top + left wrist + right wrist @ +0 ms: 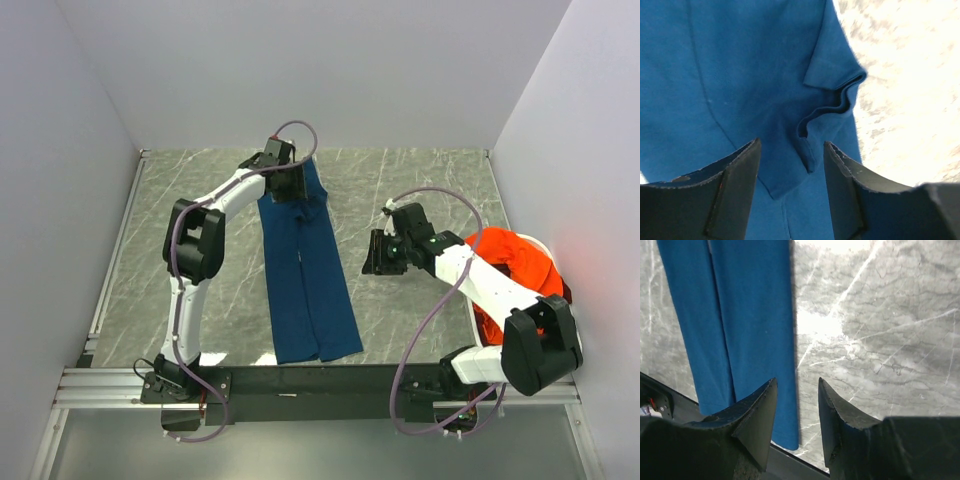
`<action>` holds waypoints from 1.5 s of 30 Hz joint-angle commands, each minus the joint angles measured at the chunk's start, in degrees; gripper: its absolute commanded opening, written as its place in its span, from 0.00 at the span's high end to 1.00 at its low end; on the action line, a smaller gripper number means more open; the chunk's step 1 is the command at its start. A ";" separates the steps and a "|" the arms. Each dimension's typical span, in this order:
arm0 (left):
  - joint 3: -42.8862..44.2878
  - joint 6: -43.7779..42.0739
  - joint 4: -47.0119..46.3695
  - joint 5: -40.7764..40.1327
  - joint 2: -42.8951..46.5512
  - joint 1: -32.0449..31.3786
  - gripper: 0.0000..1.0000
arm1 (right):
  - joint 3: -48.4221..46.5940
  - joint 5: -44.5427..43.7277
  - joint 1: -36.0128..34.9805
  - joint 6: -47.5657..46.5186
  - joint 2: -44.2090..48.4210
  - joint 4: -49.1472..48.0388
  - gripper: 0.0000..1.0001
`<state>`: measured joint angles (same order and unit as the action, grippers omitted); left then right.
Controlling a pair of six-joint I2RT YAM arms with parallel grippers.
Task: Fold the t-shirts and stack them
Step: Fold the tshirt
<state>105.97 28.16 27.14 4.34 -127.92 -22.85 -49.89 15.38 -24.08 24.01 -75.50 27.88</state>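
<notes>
A navy blue t-shirt [305,275] lies on the table, folded lengthwise into a long narrow strip that runs from the far middle to the near edge. Its print is hidden. My left gripper [286,180] hovers open over the strip's far end. In the left wrist view the left gripper [791,150] straddles blue cloth [740,75] with a folded sleeve edge [832,102]. My right gripper [381,254] is open and empty, right of the strip. In the right wrist view the right gripper [797,385] is over the strip's right edge [750,315]. An orange t-shirt [512,257] lies bunched at the right.
The orange shirt sits in a white basket [472,318] at the table's right side, under my right arm. Grey marble tabletop [420,190] shows around the strip. White walls close in the left, back and right. A dark rail [300,380] runs along the near edge.
</notes>
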 commanded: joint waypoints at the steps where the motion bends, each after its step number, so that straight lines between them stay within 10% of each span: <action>1: 0.99 0.58 -2.17 3.39 -1.28 -0.44 0.42 | 1.11 1.41 0.78 -0.28 -0.34 -2.39 0.55; 37: 1.43 3.83 -7.45 5.59 -4.97 -3.87 0.51 | 3.40 2.55 1.31 -0.02 -2.98 -5.03 0.55; 45: 0.02 2.60 -8.59 4.37 -2.43 -3.96 0.76 | 0.76 3.26 1.93 1.13 -5.44 -6.78 0.56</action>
<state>105.51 31.20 20.40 9.15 -132.92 -26.61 -46.04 17.87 -22.72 24.51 -79.85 23.59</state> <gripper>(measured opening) 0.276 0.447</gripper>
